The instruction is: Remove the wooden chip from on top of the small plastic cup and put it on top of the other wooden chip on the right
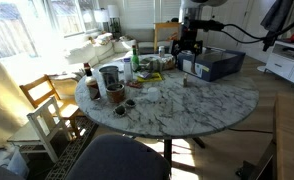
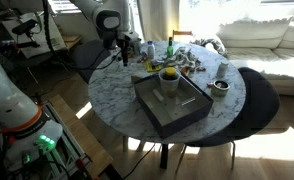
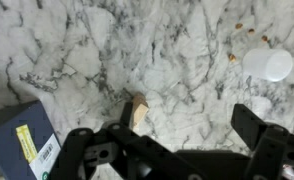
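Note:
In the wrist view a small pale tan wooden chip (image 3: 139,110) lies on the marble table (image 3: 177,50), right beside the inner side of one finger. My gripper (image 3: 187,122) is open, its fingers are wide apart and nothing is between them. A small white plastic cup (image 3: 267,65) stands at the upper right with no chip showing on it. I see also a few small tan bits near the cup. In both exterior views the gripper (image 1: 190,50) (image 2: 124,45) hangs above the table. A tiny pale thing (image 1: 184,82) sits on the table below it.
A dark blue box (image 1: 212,65) (image 2: 172,105) (image 3: 22,150) lies on the table close to the gripper. Jars, bottles and cups (image 1: 112,78) crowd the far side of the table. A wooden chair (image 1: 47,100) stands beside the table, and a sofa (image 2: 257,40) behind it.

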Controlling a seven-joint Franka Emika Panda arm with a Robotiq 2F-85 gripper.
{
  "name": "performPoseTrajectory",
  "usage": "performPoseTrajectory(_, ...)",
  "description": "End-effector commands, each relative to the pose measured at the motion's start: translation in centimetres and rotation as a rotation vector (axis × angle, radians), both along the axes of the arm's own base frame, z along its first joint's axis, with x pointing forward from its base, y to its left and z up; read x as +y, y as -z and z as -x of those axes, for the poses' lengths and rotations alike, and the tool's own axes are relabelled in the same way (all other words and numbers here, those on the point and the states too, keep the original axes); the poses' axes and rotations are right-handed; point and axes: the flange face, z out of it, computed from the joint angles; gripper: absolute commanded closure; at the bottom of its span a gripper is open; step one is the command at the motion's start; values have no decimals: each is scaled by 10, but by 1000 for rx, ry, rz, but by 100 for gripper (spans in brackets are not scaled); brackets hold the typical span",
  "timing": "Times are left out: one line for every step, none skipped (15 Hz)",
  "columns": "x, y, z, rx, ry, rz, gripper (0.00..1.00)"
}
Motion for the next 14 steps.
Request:
performPoseTrajectory(-4,-30,40,-13,-188,30,0)
performPoseTrajectory(-8,-37,46,-17,-225,49,0)
performPoseTrajectory(-11,-44,52,-28,-253,66,0)
performPoseTrajectory(-14,-51,58,-45,-281,78,0)
performPoseTrajectory(-18,-57,63,-61,-308,98,0)
performPoseTrajectory(-22,-63,70,-78,-332,125,0)
performPoseTrajectory(-27,-68,76,-103,-347,154,0)
performPoseTrajectory(-33,-73,83,-116,-359,172,0)
performPoseTrajectory(-23,-67,58,-81,-317,127,0)
performPoseTrajectory(-28,-72,65,-90,-328,142,0)
performPoseTrajectory(-30,-75,70,-96,-334,149,0)
performPoseTrajectory(-31,-77,73,-99,-337,152,0)
performPoseTrajectory(-31,-78,75,-101,-338,153,0)
performPoseTrajectory(-31,-78,75,-102,-339,154,0)
